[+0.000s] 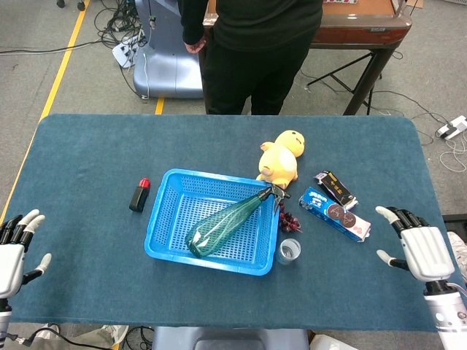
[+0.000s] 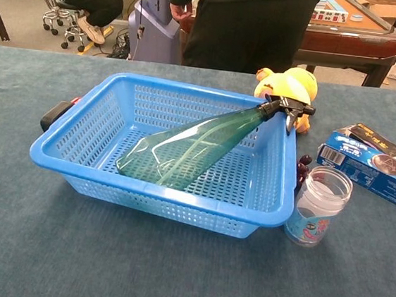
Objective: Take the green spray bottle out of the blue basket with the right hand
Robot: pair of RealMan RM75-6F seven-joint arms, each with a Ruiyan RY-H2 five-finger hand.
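Note:
The green spray bottle [image 1: 225,226] [image 2: 187,146] lies slanted in the blue basket [image 1: 169,219] [image 2: 65,166], its black nozzle resting over the basket's far right corner. My right hand [image 1: 417,248] hovers open at the table's right edge, well away from the basket, fingers spread and holding nothing. At the left edge of the table my left hand [image 1: 13,248] is open too, also empty. Neither hand shows in the chest view.
A clear cup [image 1: 290,251] [image 2: 317,206] stands just right of the basket, with dark grapes [image 1: 289,219] behind it. A blue cookie box [image 1: 336,214], a black packet [image 1: 336,188] and a yellow plush duck [image 1: 281,159] lie to the right. A small black bottle [image 1: 139,195] sits left. A person stands behind the table.

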